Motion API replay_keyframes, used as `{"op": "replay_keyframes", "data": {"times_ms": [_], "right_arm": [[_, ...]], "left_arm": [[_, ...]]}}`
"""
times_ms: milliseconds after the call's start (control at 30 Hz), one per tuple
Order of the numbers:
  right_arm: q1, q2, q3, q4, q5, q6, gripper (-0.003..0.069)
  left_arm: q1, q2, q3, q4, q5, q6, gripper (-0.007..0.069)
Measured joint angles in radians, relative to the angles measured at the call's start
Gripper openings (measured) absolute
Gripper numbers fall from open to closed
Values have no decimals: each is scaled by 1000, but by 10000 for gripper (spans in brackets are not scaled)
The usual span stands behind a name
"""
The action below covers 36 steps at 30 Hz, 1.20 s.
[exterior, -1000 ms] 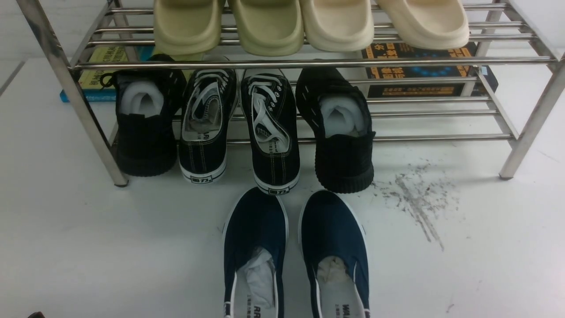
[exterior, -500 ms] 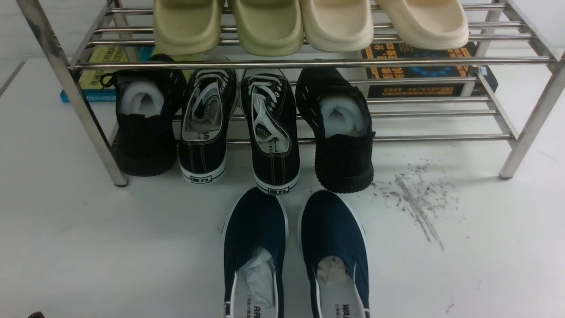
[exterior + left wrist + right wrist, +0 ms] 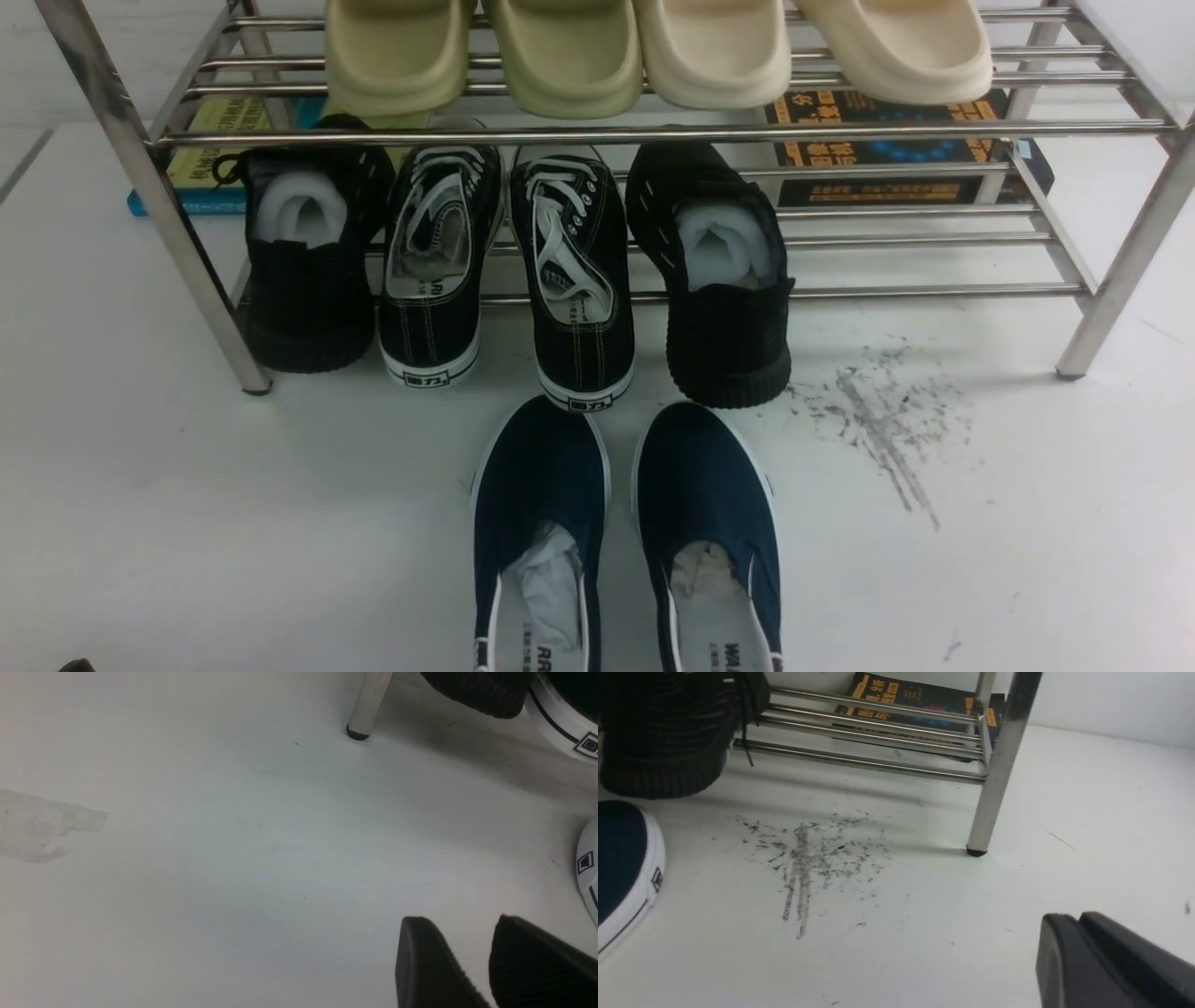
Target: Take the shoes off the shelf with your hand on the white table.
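Item: navy shoes off the shelf, task judged essentially done.

Pair stood side by side on the white table, near of the rack, toes close to the black lace-ups; nothing evidently left but withdrawal. Front view showed no gripper. Left wrist view alone showed the left gripper, fingers slightly parted, empty, and the left shelf leg. Right wrist view alone showed the right gripper, fingers pressed together, empty, near the scuff marks.
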Motion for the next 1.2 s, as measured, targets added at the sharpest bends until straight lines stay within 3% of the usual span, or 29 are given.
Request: {"op": "replay_keyframes", "data": {"times_ms": [333, 633, 933, 1200], "right_arm": [[-49, -19, 112, -1, 10, 6, 72], [-49, -20, 113, -19, 24, 104, 80], [92, -20, 111, -31, 38, 109, 92], [101, -20, 110, -32, 39, 109, 99]], "left_arm": [[0, 0, 0, 0, 0, 0, 242], [0, 0, 0, 0, 0, 0, 242], [0, 0, 0, 0, 0, 0, 242], [0, 0, 0, 0, 0, 0, 242]]}}
